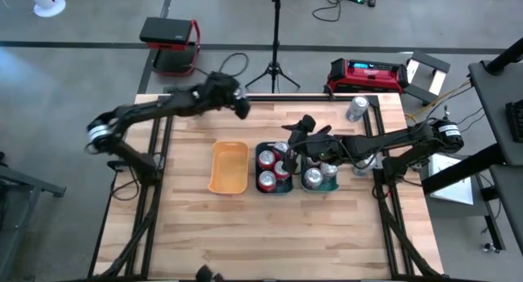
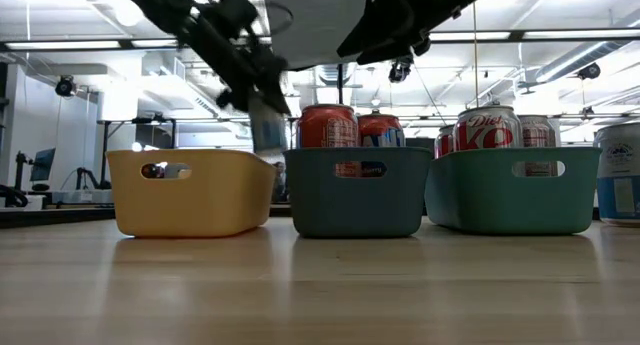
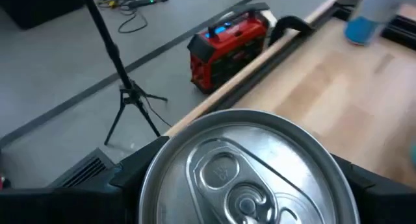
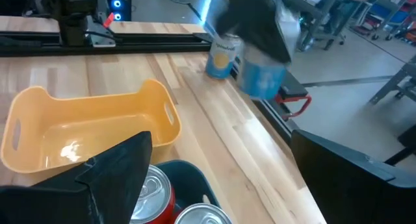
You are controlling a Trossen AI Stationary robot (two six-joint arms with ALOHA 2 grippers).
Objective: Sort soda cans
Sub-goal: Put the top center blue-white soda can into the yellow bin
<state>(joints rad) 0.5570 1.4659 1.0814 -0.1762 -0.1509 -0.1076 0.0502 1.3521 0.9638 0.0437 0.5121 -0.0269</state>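
- My left pincer [image 1: 239, 105] hangs over the back of the pale wooden table [image 1: 270, 241], behind the yellow tray and well away from the other two trays.
- It is clamped on a soda can with a shiny silver pull-tab top [image 3: 244, 165]. A dark finger presses on each side, and the can is lifted off the wood.
- My right wrist camera shows that can's body as a pale blue-grey blur. Another pale can [image 4: 224, 55] shows just beside it, and I cannot tell how that one stands on the table.
- My right pincer [image 1: 296, 135] hovers over the far end of the dark teal rectangular plastic tray [image 2: 355, 200]. Its fingers [image 4: 120, 165] are spread wide apart with nothing between them.
- The three trays stand side by side in the middle of the table, the teal one in the centre.
- The yellow rectangular plastic tray [image 1: 229, 167] on my left side has no cans in it.
- The teal tray holds several red soda cans [image 1: 267, 181] standing upright, their silver tops showing from above.
- The green rectangular plastic tray [image 2: 515, 190] on my right side holds upright silver-grey soda cans [image 2: 487, 130], partly hidden from above by my right arm.
- One more silver-grey can [image 1: 357, 109] stands alone near the table's back right corner, well apart from the trays.
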